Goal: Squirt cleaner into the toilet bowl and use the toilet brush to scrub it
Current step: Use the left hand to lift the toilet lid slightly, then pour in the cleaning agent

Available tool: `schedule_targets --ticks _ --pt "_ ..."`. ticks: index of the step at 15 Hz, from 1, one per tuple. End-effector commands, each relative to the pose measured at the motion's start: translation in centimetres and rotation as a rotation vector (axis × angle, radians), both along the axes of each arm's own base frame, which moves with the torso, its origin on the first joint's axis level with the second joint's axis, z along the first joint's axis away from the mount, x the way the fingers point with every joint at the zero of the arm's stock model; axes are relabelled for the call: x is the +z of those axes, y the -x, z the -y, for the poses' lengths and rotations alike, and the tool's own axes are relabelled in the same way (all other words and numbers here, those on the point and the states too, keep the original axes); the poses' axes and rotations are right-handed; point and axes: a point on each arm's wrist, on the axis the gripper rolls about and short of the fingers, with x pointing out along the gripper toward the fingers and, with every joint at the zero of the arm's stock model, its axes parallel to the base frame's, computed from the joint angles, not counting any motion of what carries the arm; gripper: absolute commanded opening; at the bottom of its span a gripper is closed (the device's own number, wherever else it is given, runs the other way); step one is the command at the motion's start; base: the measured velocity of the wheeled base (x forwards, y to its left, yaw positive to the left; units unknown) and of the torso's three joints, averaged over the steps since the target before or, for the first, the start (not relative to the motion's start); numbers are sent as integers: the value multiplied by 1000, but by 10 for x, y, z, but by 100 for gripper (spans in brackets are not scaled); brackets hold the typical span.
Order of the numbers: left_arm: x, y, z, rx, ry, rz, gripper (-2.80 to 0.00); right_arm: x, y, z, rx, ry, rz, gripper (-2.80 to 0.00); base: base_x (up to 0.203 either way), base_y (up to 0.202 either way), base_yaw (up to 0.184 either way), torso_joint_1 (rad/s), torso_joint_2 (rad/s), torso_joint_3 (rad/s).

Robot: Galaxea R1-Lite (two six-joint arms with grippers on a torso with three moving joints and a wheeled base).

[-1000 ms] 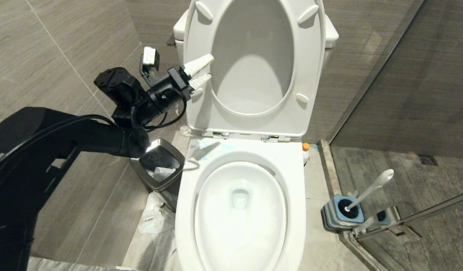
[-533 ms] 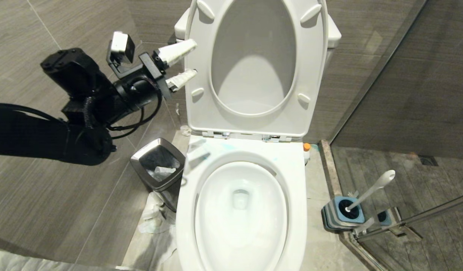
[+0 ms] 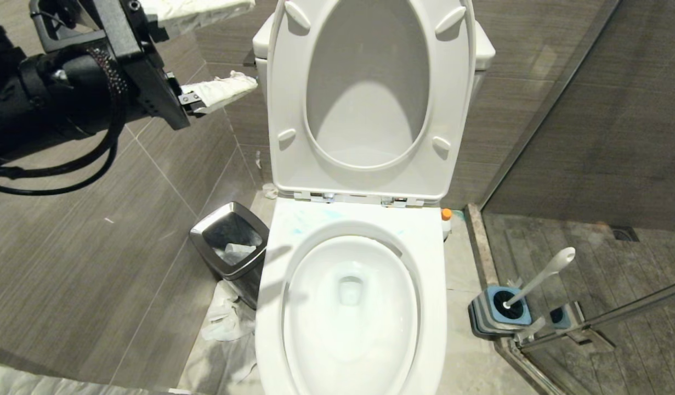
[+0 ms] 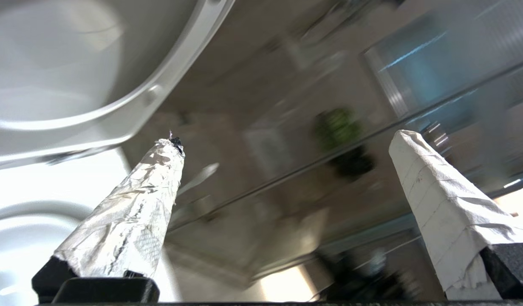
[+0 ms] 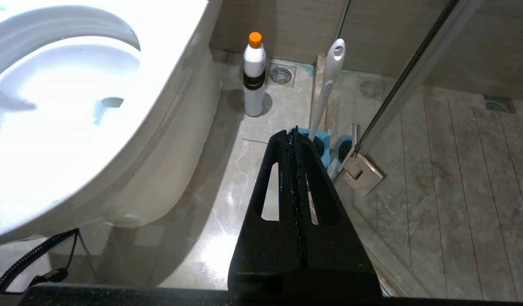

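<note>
Left gripper [image 3: 238, 46] high at upper left of the head view, beside the raised seat [image 3: 370, 99], fingers spread, empty. Right gripper [image 5: 293, 132] pressed together, holding nothing, well above the floor. Toilet bowl [image 3: 351, 307] open. Cleaner [image 5: 254, 74] upright on floor beside bowl. Toilet brush [image 3: 537, 277] in its holder [image 3: 499, 310], untouched.

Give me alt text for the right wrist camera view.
A shut black end effector points at a white toilet brush in its blue holder. An orange-capped cleaner bottle stands on the floor beside the white toilet bowl.
</note>
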Motion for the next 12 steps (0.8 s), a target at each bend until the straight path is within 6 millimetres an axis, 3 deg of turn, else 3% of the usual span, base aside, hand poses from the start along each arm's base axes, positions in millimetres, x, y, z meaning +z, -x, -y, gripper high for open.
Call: schedule_targets --ticks 1,9,10,12 --pt "6 33 -9 46 -157 158 0 -3 -1 0 0 1 -11 -280 0 0 0 0 0 0" --pt "18 100 -21 324 -354 366 0 -3 -1 0 0 1 -11 -280 0 0 0 0 0 0" --pt "20 108 -25 332 -354 386 -280 -3 -1 0 0 1 -11 -280 0 0 0 0 0 0" --pt "25 121 -32 359 -338 413 -280 -3 -1 0 0 1 -11 -280 0 0 0 0 0 0"
